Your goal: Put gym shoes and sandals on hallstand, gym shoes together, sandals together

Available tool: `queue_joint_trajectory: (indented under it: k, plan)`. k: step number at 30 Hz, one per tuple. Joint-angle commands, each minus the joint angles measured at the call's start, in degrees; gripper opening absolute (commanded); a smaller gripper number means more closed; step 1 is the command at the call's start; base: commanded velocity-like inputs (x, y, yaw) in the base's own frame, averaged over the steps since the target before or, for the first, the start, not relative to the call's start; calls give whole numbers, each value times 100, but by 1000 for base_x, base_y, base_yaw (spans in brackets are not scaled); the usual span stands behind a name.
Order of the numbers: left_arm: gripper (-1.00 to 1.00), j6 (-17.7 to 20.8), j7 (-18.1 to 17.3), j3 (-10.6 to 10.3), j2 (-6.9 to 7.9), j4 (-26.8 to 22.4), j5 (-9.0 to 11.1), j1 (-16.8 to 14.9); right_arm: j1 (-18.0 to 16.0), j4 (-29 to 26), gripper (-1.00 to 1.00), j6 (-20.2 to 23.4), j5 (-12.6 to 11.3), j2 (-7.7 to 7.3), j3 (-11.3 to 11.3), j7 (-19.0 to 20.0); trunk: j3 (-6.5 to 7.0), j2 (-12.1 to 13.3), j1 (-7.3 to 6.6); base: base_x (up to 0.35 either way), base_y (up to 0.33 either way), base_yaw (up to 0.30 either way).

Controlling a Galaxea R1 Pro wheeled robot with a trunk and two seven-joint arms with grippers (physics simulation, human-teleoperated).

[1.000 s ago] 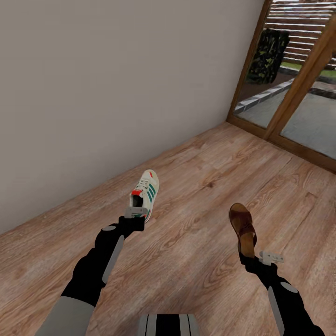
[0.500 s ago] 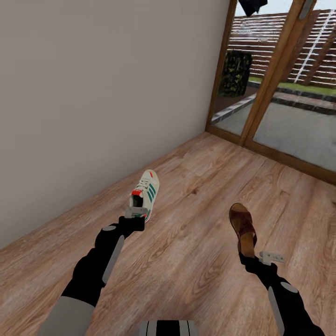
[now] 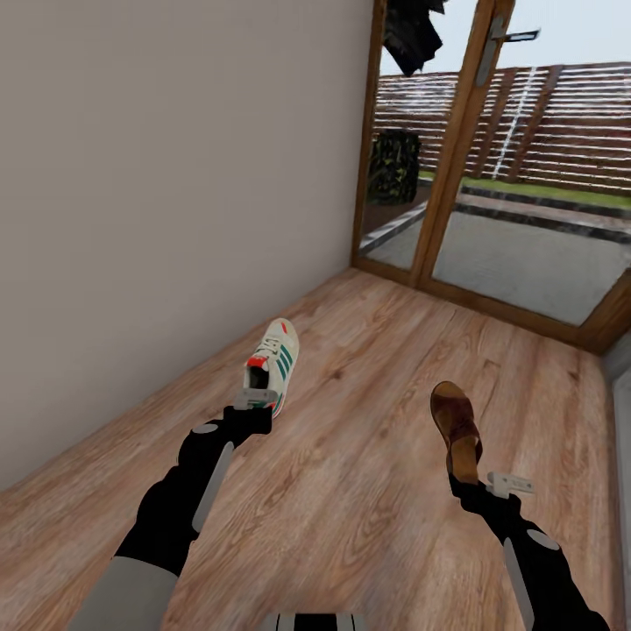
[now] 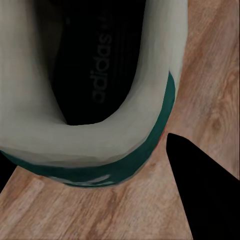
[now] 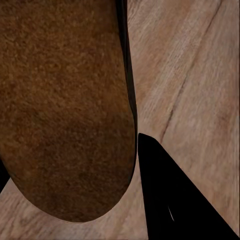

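Now, at the left of the head view, a plain grey wall (image 3: 175,158) runs back to a glass door (image 3: 491,158) with a wooden frame. Beside it, the left hand (image 3: 256,399) grips the heel of a gym shoe (image 3: 273,359), its toe pointing away over the wood floor (image 3: 368,368). From the left wrist, the shoe's heel collar (image 4: 100,145) sits against one dark finger (image 4: 205,195), with floor planks beneath. Further right, well apart from the gym shoe, the right hand (image 3: 478,480) clamps the heel end of a brown sandal (image 3: 456,425), which also points away above the floor. From the right wrist, the sandal's footbed (image 5: 65,110) lies just beside a dark finger (image 5: 175,200).
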Motion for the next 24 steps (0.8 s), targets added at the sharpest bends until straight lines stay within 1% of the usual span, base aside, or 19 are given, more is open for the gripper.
queue_joint_trajectory:
  k: [1,8,10,14,24]
  plan:
    - [-100,30,4,4,0,-7,44,-2,-4,-9,-100,36,34,3,-16,37,3,-1,-1,0,0,-245]
    - [-100,30,4,2,0,-14,44,-2,-4,-9,-100,36,34,3,-16,37,51,-1,-1,0,0,-245]
    - [-100,30,4,2,0,-14,48,-2,-4,-6,-100,36,34,3,-17,37,65,-1,-1,0,127,-245]
    - [-100,30,4,5,1,-12,52,-2,-4,-9,-100,36,34,3,-16,32,85,-1,-1,0,261,-174]
    - [-100,30,4,3,0,-8,52,-2,-4,-17,-100,36,34,3,-9,29,89,-1,-1,0,306,-16]
